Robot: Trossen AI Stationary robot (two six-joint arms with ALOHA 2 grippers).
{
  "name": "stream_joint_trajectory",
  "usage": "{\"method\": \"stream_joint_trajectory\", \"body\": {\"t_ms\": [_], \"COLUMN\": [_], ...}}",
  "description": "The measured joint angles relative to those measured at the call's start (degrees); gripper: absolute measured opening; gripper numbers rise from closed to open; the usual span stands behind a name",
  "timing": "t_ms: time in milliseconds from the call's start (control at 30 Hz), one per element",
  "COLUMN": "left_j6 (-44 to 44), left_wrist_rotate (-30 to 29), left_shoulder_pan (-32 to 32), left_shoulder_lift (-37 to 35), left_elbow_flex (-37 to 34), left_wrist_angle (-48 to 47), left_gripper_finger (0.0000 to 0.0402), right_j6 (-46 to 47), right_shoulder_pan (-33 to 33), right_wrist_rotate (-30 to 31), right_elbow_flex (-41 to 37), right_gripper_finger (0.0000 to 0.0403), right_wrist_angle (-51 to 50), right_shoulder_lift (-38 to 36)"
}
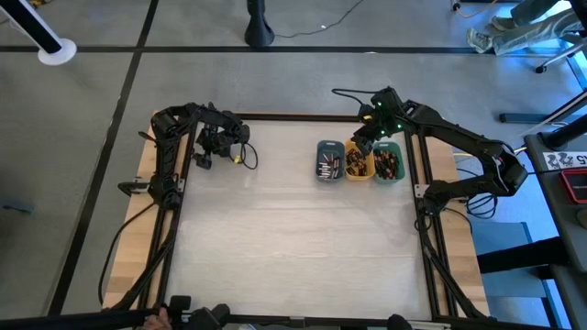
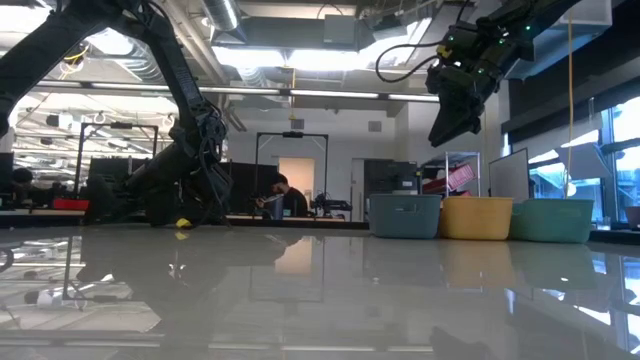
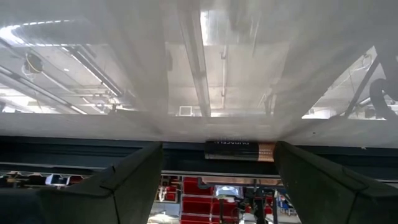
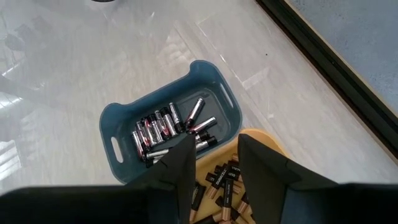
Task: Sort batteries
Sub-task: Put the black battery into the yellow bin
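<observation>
Blue tray (image 4: pixel 124 124) (batteries (image 4: pixel 165 127) inside)

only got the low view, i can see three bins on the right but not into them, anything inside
observer: Yes. The blue bin, the orange bin and the green bin all hold batteries.
operator: which bin is the right gripper over
observer: From above, the right gripper hangs over the far end of the orange bin, close to the blue one.
operator: and the left one, it looks low by the table
observer: The left gripper is open, and a single battery lies on the table ahead of its gap, touching neither finger.
</observation>
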Motion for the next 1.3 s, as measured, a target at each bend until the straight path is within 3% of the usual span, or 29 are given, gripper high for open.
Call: {"method": "stream_joint_trajectory", "body": {"t_ms": [1300], "left_j6": [0.3], "left_wrist_rotate": [-1.6], "left_shoulder_pan": [1.2], "left_shoulder_lift": [0.1], "left_elbow_flex": [0.0], "left_wrist_angle": [-3.3], "left_gripper_finger": [0.0301], "right_j6": [0.0], "right_shoulder_pan": [0.0], "right_wrist_rotate": [0.0], "right_elbow_flex": [0.0], "right_gripper_finger": [0.0122], "right_wrist_angle": [-0.4], "right_shoulder_lift": [0.0]}}
